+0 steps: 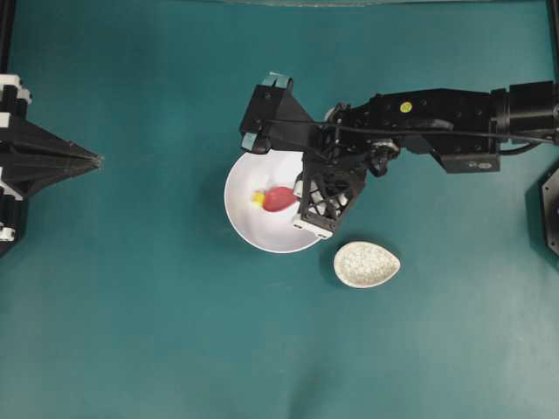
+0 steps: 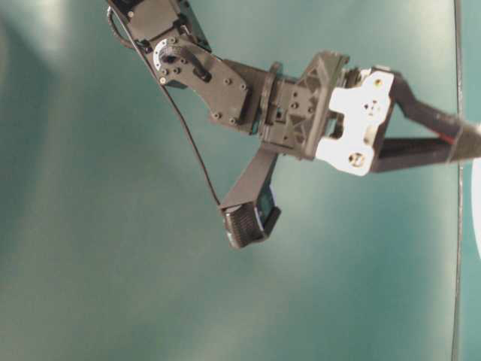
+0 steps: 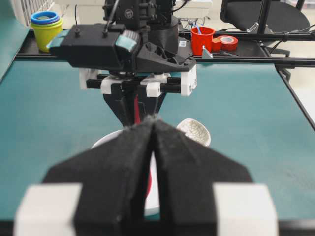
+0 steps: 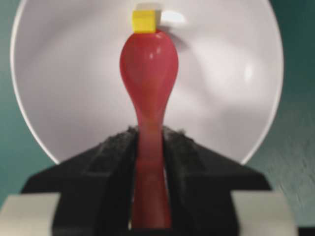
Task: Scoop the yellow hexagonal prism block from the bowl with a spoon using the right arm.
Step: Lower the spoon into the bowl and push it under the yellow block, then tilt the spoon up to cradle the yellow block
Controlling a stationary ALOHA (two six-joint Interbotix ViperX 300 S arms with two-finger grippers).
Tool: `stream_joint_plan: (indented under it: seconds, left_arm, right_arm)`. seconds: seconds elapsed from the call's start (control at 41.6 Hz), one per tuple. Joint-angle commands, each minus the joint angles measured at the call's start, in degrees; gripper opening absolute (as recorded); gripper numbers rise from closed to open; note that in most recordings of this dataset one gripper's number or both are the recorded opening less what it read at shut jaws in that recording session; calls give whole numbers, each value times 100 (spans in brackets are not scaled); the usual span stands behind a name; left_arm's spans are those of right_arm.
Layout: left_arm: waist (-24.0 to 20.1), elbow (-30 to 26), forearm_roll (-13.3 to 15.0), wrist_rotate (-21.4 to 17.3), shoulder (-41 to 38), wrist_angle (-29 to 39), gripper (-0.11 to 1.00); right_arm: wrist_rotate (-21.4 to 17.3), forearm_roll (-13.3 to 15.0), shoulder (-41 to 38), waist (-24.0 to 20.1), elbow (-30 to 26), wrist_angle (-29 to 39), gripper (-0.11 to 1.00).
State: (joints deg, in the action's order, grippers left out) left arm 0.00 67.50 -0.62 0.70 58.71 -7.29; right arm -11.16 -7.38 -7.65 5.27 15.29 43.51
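Centrally, the right gripper (image 4: 150, 147) clamps the handle of the spoon (image 4: 149, 73) between its two black fingers (image 4: 110, 157), so that the oval scoop projects straight ahead as an extension of the wrist, over the floor of the bowl (image 4: 64, 98). The yellow hexagonal prism block (image 4: 143, 21) lies inside the bowl just at the scoop's tip, apparently touching it, not yet on the scoop. In the overhead view the block (image 1: 258, 199) sits left of the spoon (image 1: 279, 199), well inside the bowl's rim (image 1: 240, 218), with white floor open beyond it; judged from this, a forward push has room before the far wall, which could serve as a backstop. The speckled spoon rest (image 1: 367, 264) lies just outside the bowl, beside the arm, clear of the scoop's line. The left gripper (image 3: 153, 142) has its fingers pressed together on nothing and is parked at the table's left edge, well apart from the bowl.
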Motion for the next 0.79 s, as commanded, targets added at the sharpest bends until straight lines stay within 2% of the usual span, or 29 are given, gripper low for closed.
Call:
stream_joint_plan:
  seconds: [0.0, 0.264, 0.769]
  left_arm:
    - [-9, -141, -9, -9, -35, -26, 0]
    - [-9, -141, -9, -9, -35, -26, 0]
    - [-9, -141, -9, -9, -35, -26, 0]
  right_arm:
    - [18, 0, 97, 0, -158, -220, 21]
    - [18, 0, 97, 0, -211, -677, 21]
    - [-35, 0, 141, 0, -246, -686, 21]
